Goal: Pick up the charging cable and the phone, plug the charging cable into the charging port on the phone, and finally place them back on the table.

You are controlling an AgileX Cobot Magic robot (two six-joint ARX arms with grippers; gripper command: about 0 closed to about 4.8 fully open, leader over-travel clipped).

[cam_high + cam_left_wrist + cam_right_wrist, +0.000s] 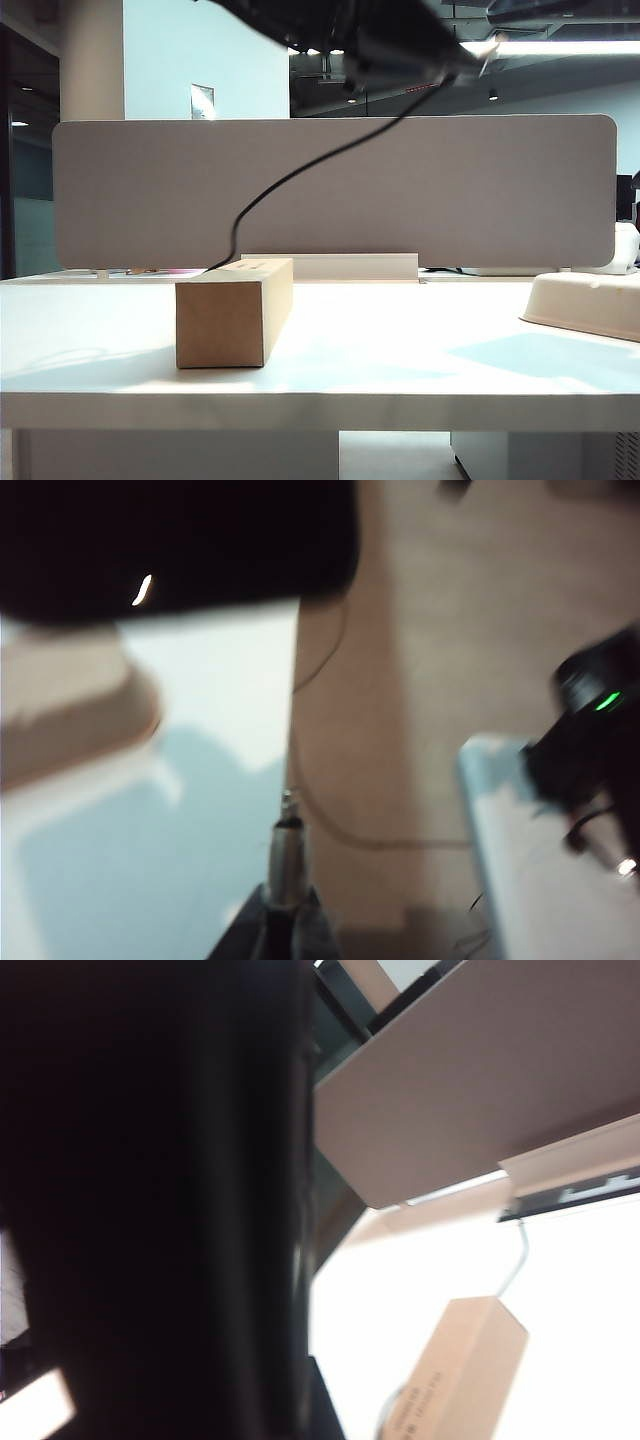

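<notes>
We're seeing both arms working high above the box (pixel 235 312): the left gripper (pixel 287 905) is pinching the cable (pixel 300 172) just behind its plug (pixel 288 810). The right gripper (pixel 300 1400) is clamping the phone (pixel 150 1190), and the cable is hanging down behind the box.

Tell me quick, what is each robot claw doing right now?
Left gripper: closed on the thin black charging cable, just behind its silver-grey plug.
Right gripper: closed on the flat dark phone, which fills its camera view; the claw itself is hidden.
</notes>
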